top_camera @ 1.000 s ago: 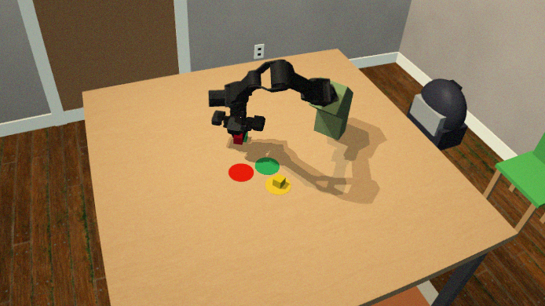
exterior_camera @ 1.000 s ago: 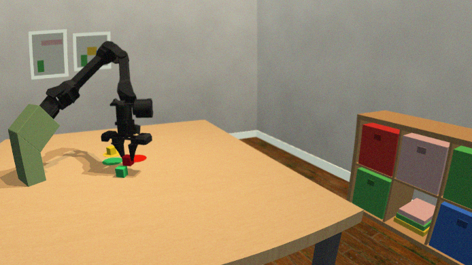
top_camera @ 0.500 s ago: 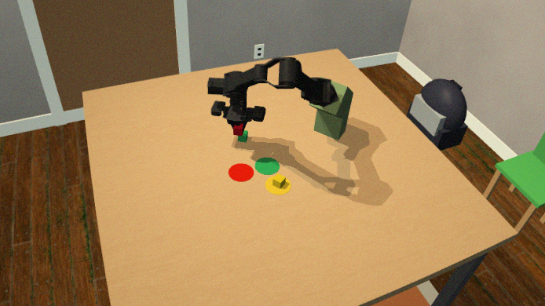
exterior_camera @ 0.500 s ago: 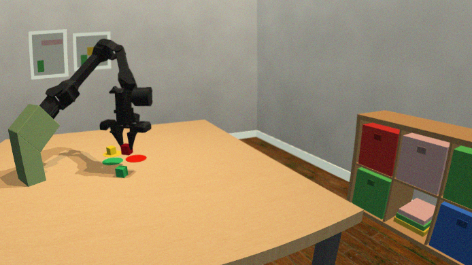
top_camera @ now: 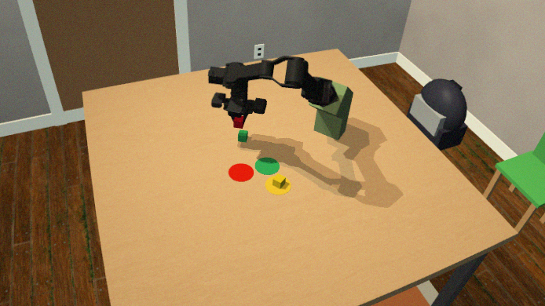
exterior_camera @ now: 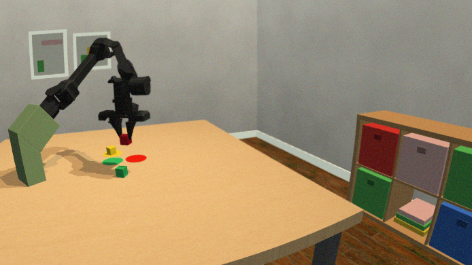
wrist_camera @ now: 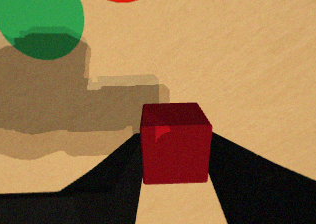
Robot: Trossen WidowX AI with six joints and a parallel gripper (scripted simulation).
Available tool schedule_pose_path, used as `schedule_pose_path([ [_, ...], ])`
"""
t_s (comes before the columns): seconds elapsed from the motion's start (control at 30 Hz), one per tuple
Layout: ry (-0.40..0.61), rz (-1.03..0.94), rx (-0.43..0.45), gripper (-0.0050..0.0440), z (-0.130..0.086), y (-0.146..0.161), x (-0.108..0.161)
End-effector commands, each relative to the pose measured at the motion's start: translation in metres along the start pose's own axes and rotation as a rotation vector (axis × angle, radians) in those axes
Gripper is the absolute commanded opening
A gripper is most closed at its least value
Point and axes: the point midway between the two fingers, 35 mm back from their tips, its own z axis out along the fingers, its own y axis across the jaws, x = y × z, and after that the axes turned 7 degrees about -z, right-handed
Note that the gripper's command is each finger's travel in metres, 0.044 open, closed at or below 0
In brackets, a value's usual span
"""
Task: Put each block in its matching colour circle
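the tool (exterior_camera: 124, 133) is clenching the red block (exterior_camera: 125, 139) between its fingers, holding it up off the counter (exterior_camera: 209, 192) so it can travel without scraping. the block is hanging above and behind the red circle (exterior_camera: 135, 157), not yet over it. the green block (exterior_camera: 121, 171) is sitting just outside the green circle (exterior_camera: 112, 160); the yellow block (exterior_camera: 111, 150) is resting in the yellow circle (exterior_camera: 117, 153).
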Motion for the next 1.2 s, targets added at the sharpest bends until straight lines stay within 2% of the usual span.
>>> schedule_pose_path([
  [0.0, 0.002, -0.019, 0.023, 0.0105, -0.009, -0.006, -0.004],
  [0.37, 0.012, 0.162, -0.002, 0.0105, 0.002, 0.0, -0.02],
  [1.17, 0.029, 0.685, -0.013, 0.0105, 0.022, 0.007, -0.066],
])
